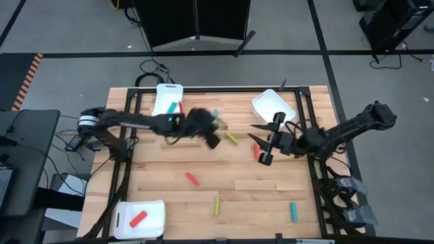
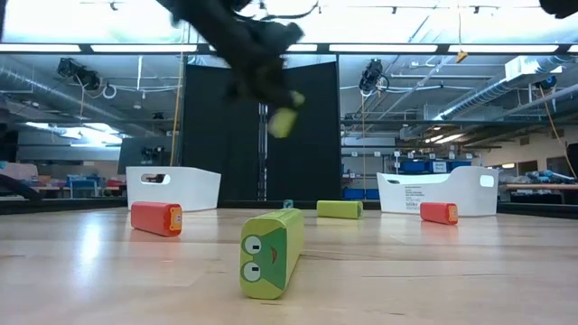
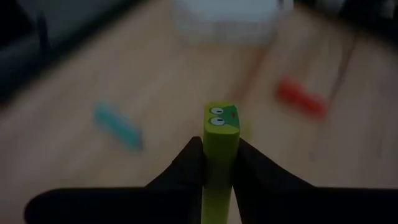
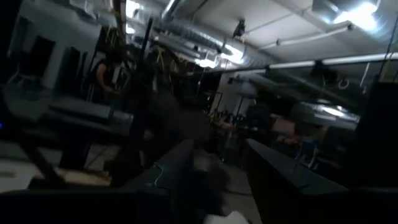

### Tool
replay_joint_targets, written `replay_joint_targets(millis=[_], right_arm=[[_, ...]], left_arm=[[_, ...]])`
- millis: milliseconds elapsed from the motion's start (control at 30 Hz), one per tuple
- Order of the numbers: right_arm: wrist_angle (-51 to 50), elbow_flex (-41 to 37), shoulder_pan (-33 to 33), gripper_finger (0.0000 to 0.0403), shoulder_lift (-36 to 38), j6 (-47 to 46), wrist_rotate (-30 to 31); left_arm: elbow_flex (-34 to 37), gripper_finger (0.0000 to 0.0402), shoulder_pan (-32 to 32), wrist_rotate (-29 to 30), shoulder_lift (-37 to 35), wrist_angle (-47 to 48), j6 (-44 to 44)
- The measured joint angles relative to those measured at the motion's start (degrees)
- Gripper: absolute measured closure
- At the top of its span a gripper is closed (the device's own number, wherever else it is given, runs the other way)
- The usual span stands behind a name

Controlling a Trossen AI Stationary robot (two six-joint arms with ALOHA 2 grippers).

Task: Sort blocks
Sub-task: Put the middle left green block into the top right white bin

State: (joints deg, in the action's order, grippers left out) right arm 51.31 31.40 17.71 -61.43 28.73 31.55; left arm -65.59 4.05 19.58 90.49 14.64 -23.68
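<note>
Nearest the low lens: green block, flat on the table, painted face end-on.

Then by size:

- **Trays:** Three white ones at the table's corners. Far-left tray with red and teal pieces inside. Near-left tray with one red. Far-right tray near the right arm.
- **Left arm:** Stretched in from the left edge toward mid-table, wrist raised well off the wood. Left tool clamped on the held block, another green one, pinched by its long sides with the face end poking out past the fingertips (likely so it can drop lengthwise into a tray).
- **Right arm:** Reaching in from the right edge, wrist camera looking into the room. Right tool partly open, gripping nothing, with a red block just beside it.
- **Loose on the table:** Red, teal, green. Most sorting judged undone.
</note>
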Motion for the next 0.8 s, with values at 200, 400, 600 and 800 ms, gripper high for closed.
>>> replay_joint_targets(millis=[200,400,600,800], right_arm=[[1.0,0.0,4.6,0.0249,4.0,3.7,0.4],[2.1,0.0,8.3,0.0249,5.0,5.8,0.6],[2.2,0.0,10.5,0.0249,4.8,6.0,0.6],[2.6,0.0,11.6,0.0249,4.7,6.0,0.8]], left_arm=[[-13.2,0.0341,7.0,-5.8,14.6,-11.8,5.4],[-29.1,0.0341,10.8,-9.4,30.5,-17.2,5.2],[-42.7,0.0341,12.2,-11.9,42.7,-22.8,2.5],[-54.5,0.0341,12.5,-13.3,51.9,-22.9,0.4]])
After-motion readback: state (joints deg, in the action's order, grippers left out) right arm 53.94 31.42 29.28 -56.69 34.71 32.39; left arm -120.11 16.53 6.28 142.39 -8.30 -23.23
